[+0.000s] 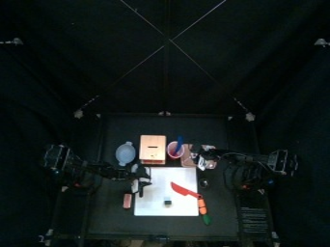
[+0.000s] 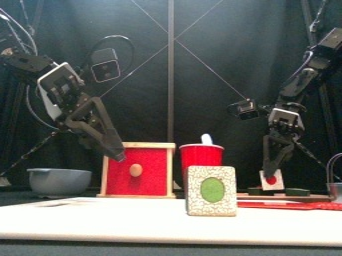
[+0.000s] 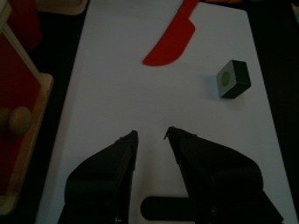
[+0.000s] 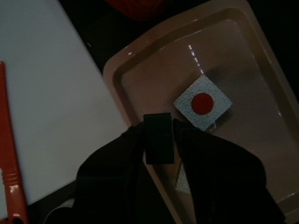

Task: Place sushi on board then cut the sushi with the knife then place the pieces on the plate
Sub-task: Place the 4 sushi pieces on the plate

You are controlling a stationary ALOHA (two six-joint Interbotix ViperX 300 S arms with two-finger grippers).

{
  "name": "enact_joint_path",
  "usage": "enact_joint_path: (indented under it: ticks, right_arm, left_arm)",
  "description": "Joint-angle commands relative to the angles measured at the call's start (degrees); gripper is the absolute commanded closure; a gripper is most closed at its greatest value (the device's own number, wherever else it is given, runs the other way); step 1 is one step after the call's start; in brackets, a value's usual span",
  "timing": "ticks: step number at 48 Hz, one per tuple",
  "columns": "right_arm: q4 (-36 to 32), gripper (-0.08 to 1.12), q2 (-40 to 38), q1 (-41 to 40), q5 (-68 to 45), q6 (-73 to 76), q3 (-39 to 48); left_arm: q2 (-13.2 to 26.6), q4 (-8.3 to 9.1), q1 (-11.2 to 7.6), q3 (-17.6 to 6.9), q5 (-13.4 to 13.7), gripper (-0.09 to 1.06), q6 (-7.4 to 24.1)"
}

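1. Nearest, low and centre in the front view, one sushi piece (image 2: 210, 190) with a green middle stands upright on the white cutting board (image 2: 94, 222).
2. The red knife (image 3: 173, 44) lies flat on the same board, apart from that piece, toward the upper centre of the left wrist frame.
3. At the lower right of the front view, a second piece (image 4: 201, 103), white with a red middle, is held upright just over the pink plate (image 4: 239, 48), which sits on the table just beside the board's edge.
4. The right pincer (image 4: 160, 118) hangs over the plate with that piece between its jaws.
5. The left pincer (image 3: 152, 134) hovers above bare board at the left of the front view, jaws slightly spread and empty.
6. Farther back stand the red cup (image 2: 203, 165) at centre and the wooden box (image 2: 139, 168) with its red drawer front just left of it.
7. The blue-grey bowl (image 2: 59, 181) sits at the far left.
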Motion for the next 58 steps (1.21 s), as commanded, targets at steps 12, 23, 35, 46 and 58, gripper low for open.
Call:
enact_joint_path:
  ticks: [12, 23, 35, 46, 58]
  right_arm:
    - [1.1, 0.23, -2.0, 0.3, -0.4, 0.1, -1.3]
    - [4.7, 0.22, -1.5, 10.8, -1.7, 0.1, -5.4]
    - [12.3, 0.22, 3.3, 24.3, -9.6, -0.1, -11.4]
    - [13.5, 0.22, 10.0, 33.3, -11.8, -0.1, -16.6]
    - [13.7, 0.22, 17.1, 38.2, -11.9, -0.1, -21.5]
  left_arm:
    - [-0.3, -0.09, 0.18, -0.8, -0.2, 0.22, -0.2]
    - [-0.3, 0.0, 0.18, -0.9, -0.3, 0.22, -0.2]
    - [-0.3, 0.0, 0.09, -0.8, -0.3, 0.22, -0.2]
    - [-0.3, -0.09, 0.09, -0.9, -0.2, 0.22, -0.2]
    - [-0.4, 0.0, 0.09, -1.0, -0.2, 0.22, -0.2]
